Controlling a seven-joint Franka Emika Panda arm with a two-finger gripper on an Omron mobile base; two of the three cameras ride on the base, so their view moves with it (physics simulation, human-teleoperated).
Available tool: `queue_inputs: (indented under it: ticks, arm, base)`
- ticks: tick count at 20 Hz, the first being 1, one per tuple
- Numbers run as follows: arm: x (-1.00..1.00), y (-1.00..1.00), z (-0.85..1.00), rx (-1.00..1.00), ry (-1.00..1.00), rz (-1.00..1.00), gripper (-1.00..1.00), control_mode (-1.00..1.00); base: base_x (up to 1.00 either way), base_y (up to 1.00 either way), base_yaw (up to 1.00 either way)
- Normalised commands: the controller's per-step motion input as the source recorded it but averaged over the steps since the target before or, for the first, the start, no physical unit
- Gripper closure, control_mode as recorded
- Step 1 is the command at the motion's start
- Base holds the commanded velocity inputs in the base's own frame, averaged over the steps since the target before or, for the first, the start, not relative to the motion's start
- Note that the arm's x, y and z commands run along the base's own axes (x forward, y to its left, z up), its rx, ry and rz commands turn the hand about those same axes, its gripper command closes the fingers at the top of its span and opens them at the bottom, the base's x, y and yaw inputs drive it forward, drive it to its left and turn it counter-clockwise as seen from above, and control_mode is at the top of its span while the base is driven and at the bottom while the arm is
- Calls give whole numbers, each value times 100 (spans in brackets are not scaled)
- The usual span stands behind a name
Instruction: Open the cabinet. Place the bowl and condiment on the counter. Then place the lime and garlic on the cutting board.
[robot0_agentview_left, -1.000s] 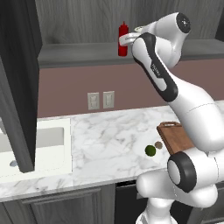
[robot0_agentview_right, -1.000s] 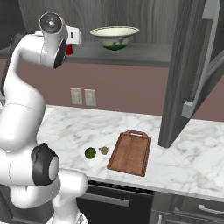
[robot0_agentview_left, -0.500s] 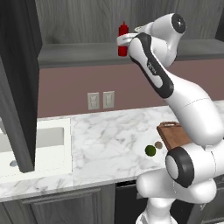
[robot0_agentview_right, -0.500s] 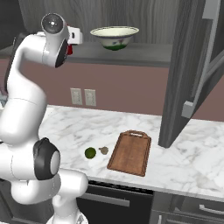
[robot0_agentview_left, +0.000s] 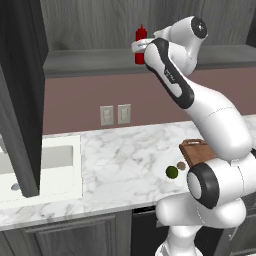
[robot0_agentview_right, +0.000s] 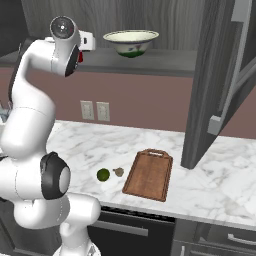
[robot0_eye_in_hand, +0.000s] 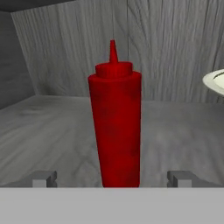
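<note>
Red squeeze bottle, the condiment (robot0_eye_in_hand: 114, 127), is standing upright on the cabinet (robot0_agentview_left: 90, 60) shelf, dead centre in the hand view, with the gripper (robot0_eye_in_hand: 112, 178) lined up on it. Jaws are spread as wide as they go, one fingertip at 8 o'clock of the bottle's base and the other at 4 o'clock, nothing held yet. So I'd say we're on the "get the condiment out" step: doors are open, bottle not grabbed.

Next move, my guess: nudge forward so the bottle body sits between the fingers, squeeze, then lift and pull it out and bring it down to the counter (robot0_agentview_right: 210, 185). It's tall and narrow, so a sloppy approach could tip it.

Arm pose: reaching high, elbow bent up top, forearm folding back toward the shelf, hand roughly level and pointing into the cabinet.

The bowl (robot0_agentview_right: 131, 42) is on the same shelf, at 3 o'clock of the bottle. Lime (robot0_agentview_right: 103, 174) and garlic (robot0_agentview_right: 118, 172) sit on the counter just at 9 o'clock of the cutting board (robot0_agentview_right: 149, 174), not on it.
</note>
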Motion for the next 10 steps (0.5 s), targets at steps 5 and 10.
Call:
queue_inputs:
  ticks: [5, 10]
  arm:
    - [17, 8, -5, -2, 0, 0, -100, -100]
    - [17, 6, -5, -2, 0, 0, -100, -100]
  base:
    - [0, 0, 0]
    - [0, 0, 0]
